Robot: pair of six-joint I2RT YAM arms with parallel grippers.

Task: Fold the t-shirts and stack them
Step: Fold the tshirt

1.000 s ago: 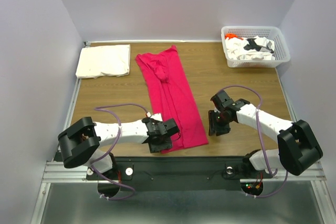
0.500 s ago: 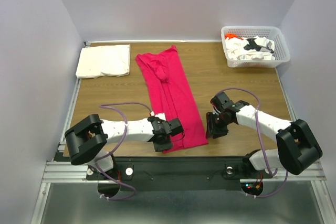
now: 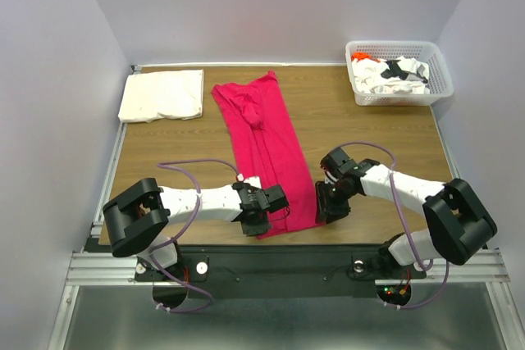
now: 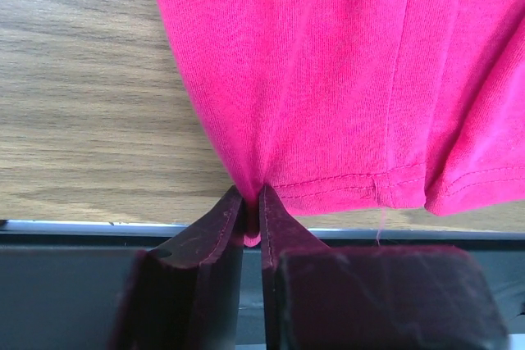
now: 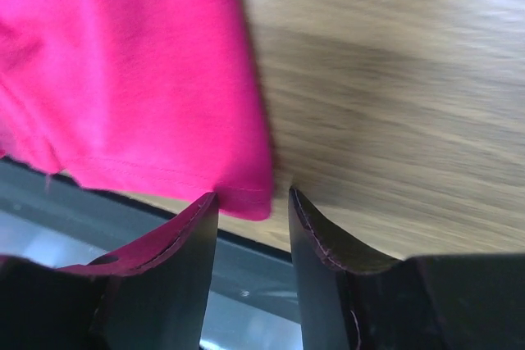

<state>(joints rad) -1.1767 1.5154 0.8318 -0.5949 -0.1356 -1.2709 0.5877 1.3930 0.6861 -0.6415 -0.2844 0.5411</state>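
From above, a wooden table (image 3: 369,125) sits between pale lilac walls (image 3: 271,6). The red shirt (image 3: 267,153) lies down its middle in a long strip. A folded cream shirt (image 3: 162,94) rests at the far left corner. At the far right, a white basket (image 3: 443,79) holds crumpled shirts (image 3: 394,75).

In the left wrist view, the left gripper (image 4: 252,202) is pinched tight on the red shirt's near hem corner, at the table's edge.

In the right wrist view, the right gripper (image 5: 253,202) stands with its jaws apart, astride the other hem corner.
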